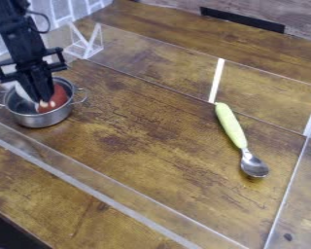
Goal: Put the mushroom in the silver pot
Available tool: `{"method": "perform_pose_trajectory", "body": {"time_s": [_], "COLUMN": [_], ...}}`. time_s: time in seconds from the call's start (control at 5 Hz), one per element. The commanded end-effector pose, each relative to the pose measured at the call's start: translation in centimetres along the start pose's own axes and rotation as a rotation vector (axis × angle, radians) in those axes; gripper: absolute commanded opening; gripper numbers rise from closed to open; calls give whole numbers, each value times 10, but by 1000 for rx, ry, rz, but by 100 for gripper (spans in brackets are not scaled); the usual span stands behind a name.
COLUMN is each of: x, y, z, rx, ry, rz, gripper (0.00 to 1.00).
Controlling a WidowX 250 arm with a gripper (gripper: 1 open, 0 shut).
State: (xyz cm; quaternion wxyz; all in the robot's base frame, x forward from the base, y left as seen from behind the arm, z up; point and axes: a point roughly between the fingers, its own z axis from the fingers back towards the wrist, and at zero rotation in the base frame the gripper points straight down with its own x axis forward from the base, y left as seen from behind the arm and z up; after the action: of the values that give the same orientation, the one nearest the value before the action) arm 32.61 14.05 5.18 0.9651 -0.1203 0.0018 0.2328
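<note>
Small red-brown round-capped toy mushroom [50, 95] pinched in black gripper [44, 100], low inside shiny round silver metal pot [34, 110]. 1 mushroom, 1 pot, 1 green-handled metal spoon [237, 137].

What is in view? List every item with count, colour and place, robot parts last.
pot: one, silver, far left of the table.
mushroom: one, red-brown, inside the pot's rim, held by the gripper.
spoon: one, green handle with a silver bowl, right side of the table, lying flat.
strip: one, white, just above the spoon's handle.
table: one, dark brown wood, with clear low walls around the work area.
stand: one, clear plastic, behind the pot at top left.
gripper: one, black, pointing down into the pot, shut on the mushroom.
</note>
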Motion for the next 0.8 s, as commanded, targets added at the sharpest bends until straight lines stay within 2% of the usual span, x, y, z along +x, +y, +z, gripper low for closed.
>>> {"method": "perform_pose_trajectory", "body": {"time_s": [0.0, 0.2, 0.6], "x": [1, -2, -17], "y": [-8, -16, -17], "z": [9, 10, 18], "rx": [-5, -9, 8], "ry": [-22, -14, -67], "rz": [8, 22, 147], "gripper": [100, 100, 100]}}
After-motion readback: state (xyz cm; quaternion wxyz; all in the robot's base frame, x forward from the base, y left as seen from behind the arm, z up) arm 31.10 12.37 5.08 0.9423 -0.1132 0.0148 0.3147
